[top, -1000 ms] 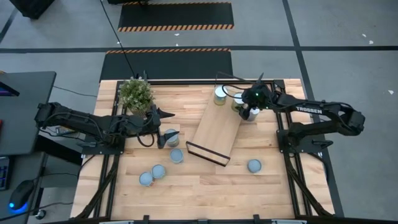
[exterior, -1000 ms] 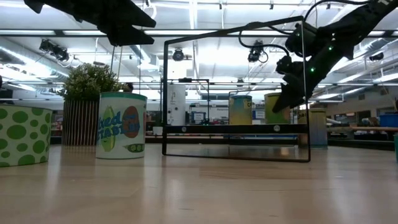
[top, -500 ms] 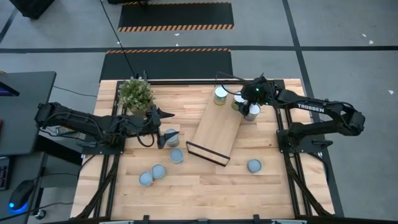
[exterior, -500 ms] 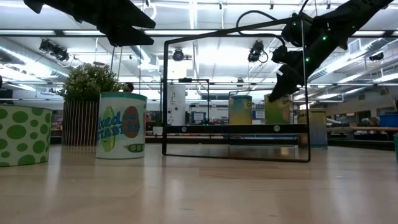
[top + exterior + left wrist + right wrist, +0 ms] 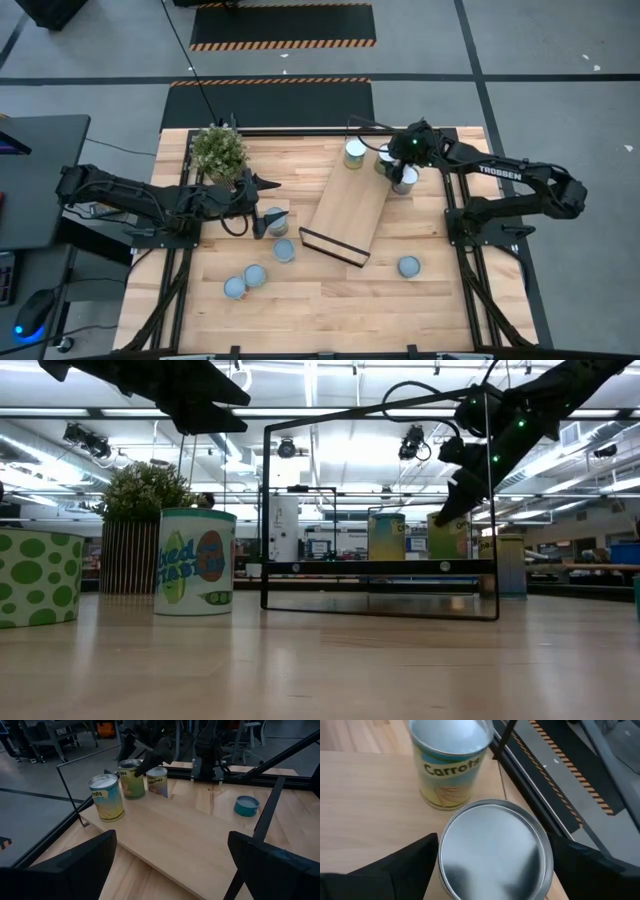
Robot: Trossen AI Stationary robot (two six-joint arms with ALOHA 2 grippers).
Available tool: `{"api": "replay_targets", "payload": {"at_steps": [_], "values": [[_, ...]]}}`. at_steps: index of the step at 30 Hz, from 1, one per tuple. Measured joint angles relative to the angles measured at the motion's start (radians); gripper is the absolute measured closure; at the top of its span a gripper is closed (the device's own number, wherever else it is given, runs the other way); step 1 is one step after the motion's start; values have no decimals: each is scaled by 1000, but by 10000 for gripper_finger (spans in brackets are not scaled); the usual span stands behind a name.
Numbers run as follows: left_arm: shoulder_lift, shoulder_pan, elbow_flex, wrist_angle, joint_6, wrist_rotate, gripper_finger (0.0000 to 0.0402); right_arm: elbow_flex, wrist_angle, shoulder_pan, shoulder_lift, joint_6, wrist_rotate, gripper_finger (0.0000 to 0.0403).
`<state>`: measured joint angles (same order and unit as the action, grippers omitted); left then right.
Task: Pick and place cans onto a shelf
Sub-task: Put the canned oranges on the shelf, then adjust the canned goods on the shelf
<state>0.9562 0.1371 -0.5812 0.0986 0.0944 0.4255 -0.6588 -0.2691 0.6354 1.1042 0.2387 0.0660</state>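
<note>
— Since a second ago, right pincer (image 5: 400,172) has risen off the second can (image 5: 492,851); fingers spread.
— Noted. Can's location?
— Shelf (image 5: 345,215), far end, beside carrots can (image 5: 451,762). Left pincer (image 5: 262,215) hangs open over the surface (image 5: 330,300).

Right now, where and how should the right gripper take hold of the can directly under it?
Judging by the right wrist view, grip the can by its round side wall, coming down at a slant from above. It stands upright, with the right gripper's fingers open on opposite sides, clear of the Carrots can.
</note>
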Motion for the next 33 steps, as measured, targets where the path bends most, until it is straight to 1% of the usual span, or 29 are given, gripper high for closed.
{"api": "replay_targets", "payload": {"at_steps": [3,7,9,12,15,20,25,29,33], "values": [[0,0,0,0,0,0,13,-33,-24,-26,0,-7,30,30],[0,0,0,0,0,0,13,-92,-78,-63,0,0,94,29],[0,0,0,0,0,0,13,-116,-81,-80,0,-2,97,29],[0,0,0,1,0,0,13,-127,-36,-124,3,-8,77,29],[0,0,0,2,0,0,13,-122,35,-181,28,0,86,29],[0,0,0,2,0,0,13,-120,139,-251,131,17,151,29],[0,0,0,2,1,0,13,-197,161,-289,257,90,251,29],[0,0,0,2,3,0,13,-295,148,-290,333,135,256,30],[0,0,0,1,3,0,13,-385,77,-276,402,166,243,30]]}}
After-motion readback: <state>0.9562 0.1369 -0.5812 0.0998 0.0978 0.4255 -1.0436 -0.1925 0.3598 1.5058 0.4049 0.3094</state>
